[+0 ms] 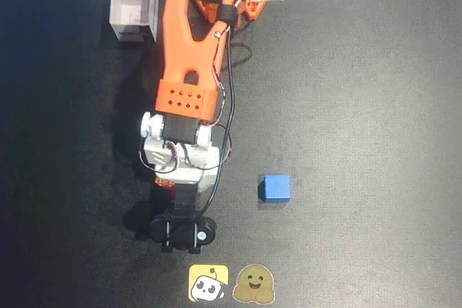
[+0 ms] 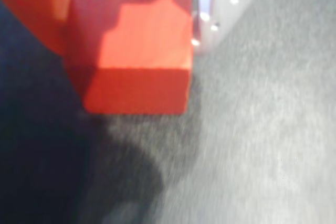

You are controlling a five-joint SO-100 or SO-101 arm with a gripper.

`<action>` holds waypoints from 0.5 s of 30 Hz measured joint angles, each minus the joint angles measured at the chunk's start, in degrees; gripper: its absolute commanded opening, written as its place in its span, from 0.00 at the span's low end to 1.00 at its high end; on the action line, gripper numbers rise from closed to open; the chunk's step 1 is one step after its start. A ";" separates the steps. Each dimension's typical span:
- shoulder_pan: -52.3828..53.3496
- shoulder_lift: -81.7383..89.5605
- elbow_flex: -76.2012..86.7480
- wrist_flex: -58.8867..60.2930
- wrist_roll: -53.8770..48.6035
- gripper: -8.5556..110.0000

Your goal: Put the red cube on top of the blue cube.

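Gripper (image 1: 164, 187) has the red cube (image 2: 142, 61) clamped between its jaws, so the grab looks done. It sits toward the mat's (image 1: 375, 91) front edge, left of the blue cube (image 1: 276, 187), well apart. Carrying it over and stacking is still left

The red cube (image 2: 139, 61) fills the upper left of the wrist view, seen very close: plain matte red-orange faces, the nearest one partly in shadow, its lower edge just above the grey table surface. Whether it touches the table cannot be told. In the overhead view it is hidden.

The blue cube (image 1: 276, 187) sits flat on the dark table in the overhead view, right of centre, square-on, its plain medium-blue top face showing.
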 measured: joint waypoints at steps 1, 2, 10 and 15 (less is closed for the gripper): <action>-0.09 0.18 -1.23 1.32 0.53 0.11; -0.26 0.70 -2.46 2.46 0.70 0.11; -3.87 5.45 -7.21 6.86 2.99 0.11; -8.88 7.65 -7.21 5.80 4.57 0.11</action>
